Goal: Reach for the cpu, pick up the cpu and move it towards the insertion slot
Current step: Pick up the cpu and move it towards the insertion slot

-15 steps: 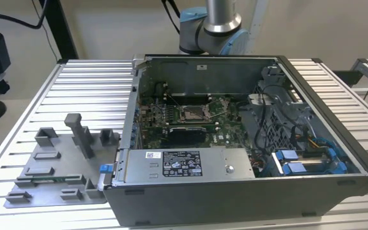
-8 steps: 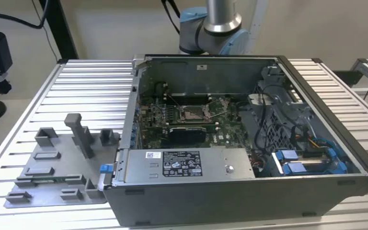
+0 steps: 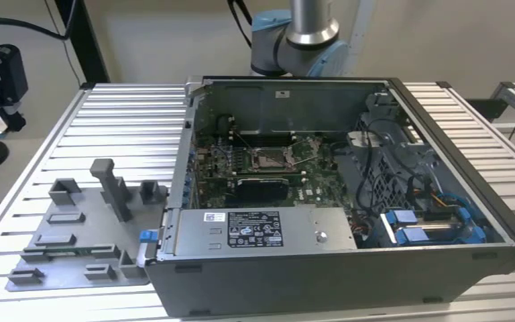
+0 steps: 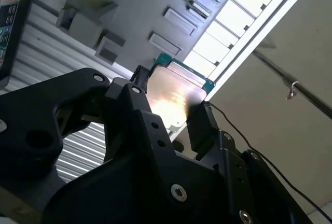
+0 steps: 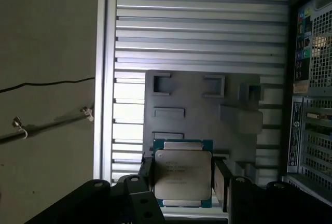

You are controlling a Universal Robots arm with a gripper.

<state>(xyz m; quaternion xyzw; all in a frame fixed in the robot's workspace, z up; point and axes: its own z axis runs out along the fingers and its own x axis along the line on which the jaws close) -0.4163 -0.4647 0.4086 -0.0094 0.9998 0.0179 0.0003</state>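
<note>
Tabletop (image 3: pixel 123 121) of pale metal slats carries the whole work, and it lies well under the claw (image 5: pixel 184 177). On this tabletop stands the open computer case (image 3: pixel 284 107), off to one side of the claw and well apart from it. Beside the case lies the grey fixture plate (image 5: pixel 207 130) with its small blocks, directly under the claw and partly ahead of it.

The claw is clenched on the cpu (image 5: pixel 183 175). In both wrist views the two black fingers (image 5: pixel 222 182) press against opposite edges of the chip, and its silvery top faces the first wrist camera. The chip looks large against the plate below. From this I judge that it is lifted clear and hangs in the air, touching nothing except the fingers.

So the reaching and the picking up appear to be done. The carrying is the part that is left. The insertion slot (image 3: pixel 271 157), with its shiny frame and dark centre, sits on the green board inside the case, far from the claw, and nothing lies in it. I judge the task to be somewhat past the middle, with the travel to the slot hardly begun.
</note>
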